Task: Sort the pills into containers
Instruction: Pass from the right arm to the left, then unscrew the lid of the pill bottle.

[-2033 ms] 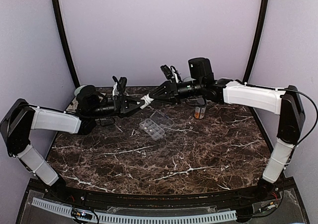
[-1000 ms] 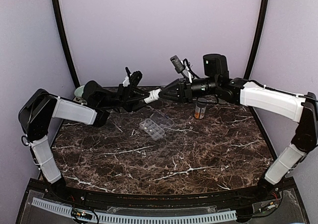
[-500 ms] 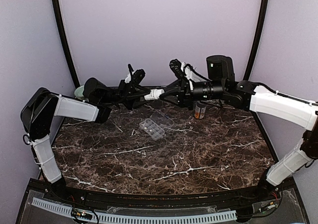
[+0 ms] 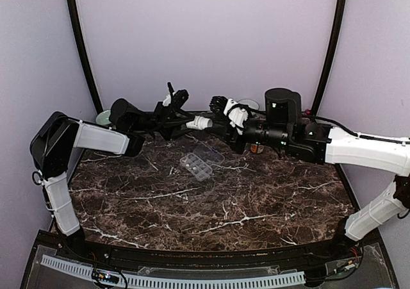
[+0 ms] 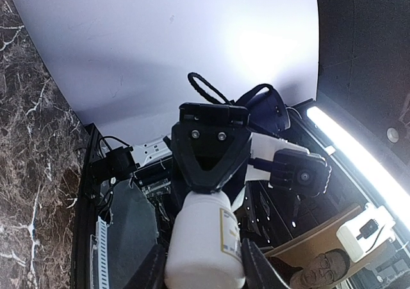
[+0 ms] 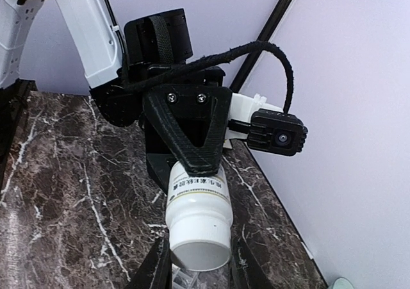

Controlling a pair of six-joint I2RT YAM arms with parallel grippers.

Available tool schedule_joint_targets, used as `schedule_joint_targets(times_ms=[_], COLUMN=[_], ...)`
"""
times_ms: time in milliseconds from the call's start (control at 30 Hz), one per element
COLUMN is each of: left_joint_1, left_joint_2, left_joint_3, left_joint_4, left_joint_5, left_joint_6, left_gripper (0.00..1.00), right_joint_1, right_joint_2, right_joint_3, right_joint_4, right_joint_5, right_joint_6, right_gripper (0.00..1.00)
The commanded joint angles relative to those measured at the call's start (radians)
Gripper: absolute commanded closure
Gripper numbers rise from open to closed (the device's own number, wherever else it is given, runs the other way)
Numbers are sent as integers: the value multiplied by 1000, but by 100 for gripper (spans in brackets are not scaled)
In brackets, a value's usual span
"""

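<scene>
Left gripper (image 4: pixel 190 121) and right gripper (image 4: pixel 216 118) both clamp opposite ends of the small white bottle (image 4: pixel 204 122), raised off the table (image 4: pixel 256 199) beyond the organiser box (image 4: pixel 197 165).

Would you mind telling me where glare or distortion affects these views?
Left wrist: the strip light blows out at right, and glare washes the wall above the white bottle. Right wrist: evenly lit, bottle sharp. Top external: even light, wide-angle bows the dark posts; organiser box too small for detail.
</scene>
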Motion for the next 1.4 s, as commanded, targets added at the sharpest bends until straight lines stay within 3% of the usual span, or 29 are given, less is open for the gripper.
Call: schedule_joint_targets(times_ms=[0, 100, 433, 533, 800, 1100, 1367], left_joint_1=[-10, -13, -25, -25, -22, -21, -17], left_joint_2=[-49, -43, -27, -25, -21, -119, -187], left_joint_3=[47, 52, 70, 72, 68, 6, -17], left_joint_4=[230, 230, 230, 230, 195, -310, -541], left_joint_5=[34, 40, 59, 58, 30, -38, -115], left_joint_6=[-12, -15, -21, -18, 45, 538, 792], left_gripper=[93, 93, 94, 95, 97, 98, 100], right_joint_1=[-15, -14, -14, -14, -14, -84, -244], right_joint_2=[19, 25, 26, 17, -44, -71, -68], right_joint_3=[-81, -81, -5, -2, -14, 74, 92], right_joint_4=[13, 44, -28, -53, -101, -195, -175], right_joint_5=[429, 482, 429, 413, 355, 136, -179], right_joint_6=[-114, -121, -30, -15, 102, 504, 959], right_gripper=[99, 95, 59, 53, 52, 53, 56])
